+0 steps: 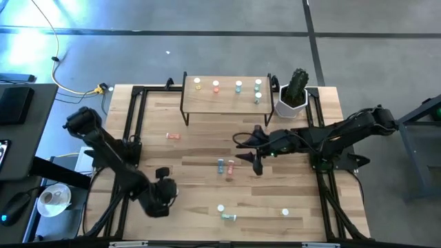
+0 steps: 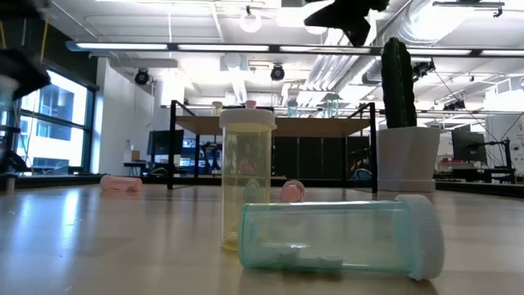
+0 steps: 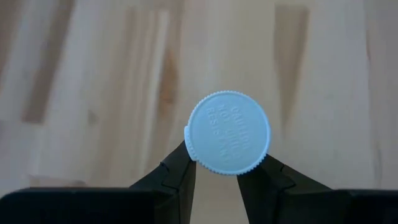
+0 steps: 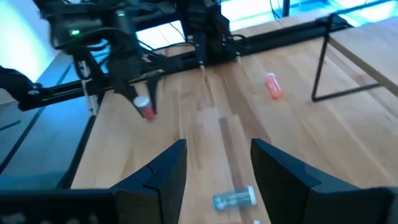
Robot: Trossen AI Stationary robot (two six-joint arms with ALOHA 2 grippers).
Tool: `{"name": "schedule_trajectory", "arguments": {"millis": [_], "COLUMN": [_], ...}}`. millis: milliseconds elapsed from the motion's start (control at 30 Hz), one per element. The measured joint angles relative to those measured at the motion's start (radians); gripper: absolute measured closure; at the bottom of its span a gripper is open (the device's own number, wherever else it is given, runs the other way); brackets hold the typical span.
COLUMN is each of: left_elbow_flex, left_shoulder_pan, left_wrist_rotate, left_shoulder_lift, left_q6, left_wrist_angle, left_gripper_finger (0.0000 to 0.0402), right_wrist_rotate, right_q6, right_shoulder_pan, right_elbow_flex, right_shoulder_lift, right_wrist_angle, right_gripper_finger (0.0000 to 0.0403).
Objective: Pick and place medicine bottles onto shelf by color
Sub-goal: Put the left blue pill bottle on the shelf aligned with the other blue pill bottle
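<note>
From above, your left gripper [image 1: 165, 187] sits near the table's front left, the shelf [image 1: 227, 98] well away. Its wrist view shows fingers [image 3: 180, 177] clamped on a white-capped bottle [image 3: 228, 132]; that shallow pinch could slip. Your right gripper [image 4: 214, 168] hovers open, empty.

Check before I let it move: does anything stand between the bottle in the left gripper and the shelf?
Nothing visible blocks a lifted carry. The left gripper is shut on the bottle, with open table toward the shelf. A pink bottle lies flat beside that line, and the open right gripper hovers to the right.
</note>
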Motion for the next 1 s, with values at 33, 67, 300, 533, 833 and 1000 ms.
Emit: {"name": "schedule_trajectory", "arguments": {"millis": [33, 67, 300, 533, 833, 1000], "left_elbow_flex": [0.0, 0.0, 0.0, 0.0, 0.003, 0.05], "left_shoulder_pan": [0.028, 0.055, 0.271, 0.457, 0.619, 0.706], "left_wrist_rotate": [0.012, 0.023, 0.114, 0.208, 0.278, 0.278], "left_shoulder_lift": [-0.015, -0.03, -0.097, -0.11, -0.109, -0.108], "left_q6": [0.036, 0.071, 0.256, 0.424, 0.58, 0.696], "left_wrist_angle": [-0.002, -0.003, 0.007, 0.086, 0.144, 0.122], "left_gripper_finger": [0.0307, 0.0307, 0.0307, 0.0307, 0.0307, 0.0307], "right_wrist_rotate": [0.0, 0.0, 0.001, -0.08, -0.191, -0.192], "right_q6": [-0.01, -0.021, -0.106, -0.14, -0.141, -0.186], "right_shoulder_pan": [0.003, 0.005, 0.003, -0.057, -0.148, -0.189], "right_elbow_flex": [0.0, 0.0, 0.0, 0.0, 0.026, 0.136], "right_shoulder_lift": [0.0, 0.0, 0.051, 0.153, 0.262, 0.306], "right_wrist_angle": [0.006, 0.012, 0.13, 0.273, 0.374, 0.233], "right_gripper_finger": [0.0233, 0.0233, 0.0233, 0.0214, 0.0206, 0.0206]}}
